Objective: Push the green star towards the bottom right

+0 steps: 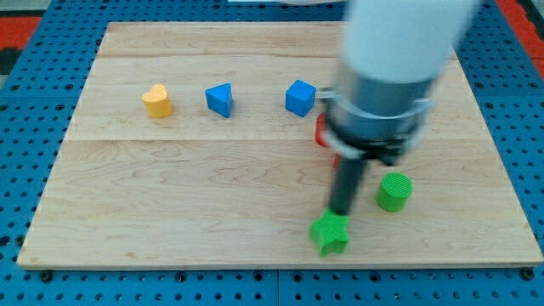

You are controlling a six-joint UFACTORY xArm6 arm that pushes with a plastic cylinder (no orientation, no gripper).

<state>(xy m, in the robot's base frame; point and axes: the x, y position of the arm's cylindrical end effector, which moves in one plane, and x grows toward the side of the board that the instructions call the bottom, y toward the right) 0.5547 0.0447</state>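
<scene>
The green star [330, 234] lies on the wooden board [170, 195] near the view's bottom, right of centre. My tip [341, 212] is at the star's upper edge, touching or nearly touching it. A green cylinder [394, 191] stands just right of my rod. A red block [321, 132] is mostly hidden behind the arm.
A yellow heart-shaped block [157, 100], a blue triangular block [220, 99] and a blue cube [300, 97] stand in a row near the view's top. The board's bottom edge [280, 265] runs just below the star. Blue pegboard [25, 170] surrounds the board.
</scene>
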